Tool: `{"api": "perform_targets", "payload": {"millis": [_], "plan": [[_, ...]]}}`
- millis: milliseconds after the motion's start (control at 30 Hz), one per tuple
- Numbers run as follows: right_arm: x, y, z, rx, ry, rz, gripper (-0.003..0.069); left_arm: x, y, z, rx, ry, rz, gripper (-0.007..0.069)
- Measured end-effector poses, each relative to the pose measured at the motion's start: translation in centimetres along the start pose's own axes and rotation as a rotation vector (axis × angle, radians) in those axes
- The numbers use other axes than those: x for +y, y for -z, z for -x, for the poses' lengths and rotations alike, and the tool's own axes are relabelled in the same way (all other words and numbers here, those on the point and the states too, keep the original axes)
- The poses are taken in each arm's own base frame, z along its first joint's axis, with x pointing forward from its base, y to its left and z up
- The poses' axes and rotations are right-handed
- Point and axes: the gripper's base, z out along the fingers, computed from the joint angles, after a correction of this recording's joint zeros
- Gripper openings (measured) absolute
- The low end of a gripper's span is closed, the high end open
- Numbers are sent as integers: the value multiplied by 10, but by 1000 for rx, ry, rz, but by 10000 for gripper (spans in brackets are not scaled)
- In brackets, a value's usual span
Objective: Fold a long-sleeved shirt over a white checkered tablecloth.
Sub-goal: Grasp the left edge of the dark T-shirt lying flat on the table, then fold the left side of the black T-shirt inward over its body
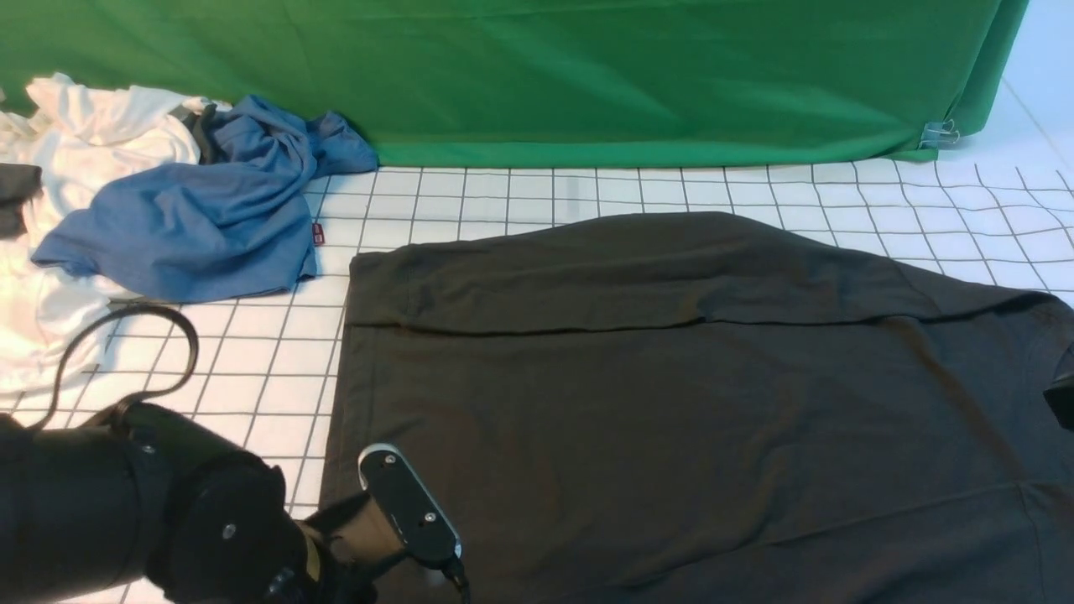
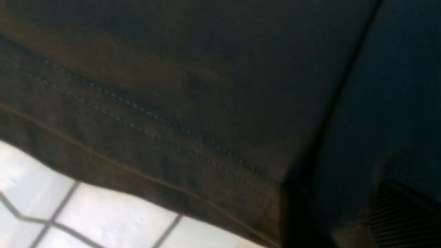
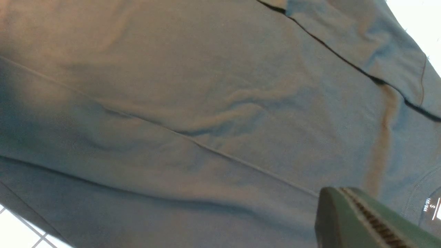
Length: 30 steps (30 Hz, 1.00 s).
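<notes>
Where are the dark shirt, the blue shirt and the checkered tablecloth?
dark shirt (image 1: 671, 403): front view, middle of its spread body.
blue shirt (image 1: 193, 226): front view, middle of the crumpled heap.
checkered tablecloth (image 1: 503, 197): front view, bare strip behind the dark shirt.

One black shirt (image 1: 671, 403), one blue shirt (image 1: 193, 226), one tablecloth (image 1: 503, 197)

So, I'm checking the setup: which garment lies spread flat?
The dark shirt, spread over the checkered tablecloth; the blue shirt and white garment lie crumpled at the far left.
</notes>
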Motion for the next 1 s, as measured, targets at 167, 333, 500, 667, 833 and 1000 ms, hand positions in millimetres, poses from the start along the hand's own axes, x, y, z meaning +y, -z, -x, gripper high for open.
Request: {"api": "perform_targets", "payload": {"millis": [167, 333, 500, 667, 833, 1000], "plan": [[0, 0, 0, 0, 0, -1, 20, 1, 6, 7, 2, -10, -8, -8], [0, 0, 0, 0, 0, -1, 22, 2, 18, 15, 41, -13, -21, -25], [0, 0, 0, 0, 0, -1, 22, 20, 51, 42, 22, -41, 109, -25], [0, 0, 0, 1, 1, -2, 22, 65, 85, 67, -66, 6, 223, -25], [0, 0, 0, 1, 2, -2, 22, 100, 100, 85, -72, 17, 252, -25], [0, 0, 0, 2, 3, -4, 22, 109, 96, 98, -62, -13, 244, -24]]}}
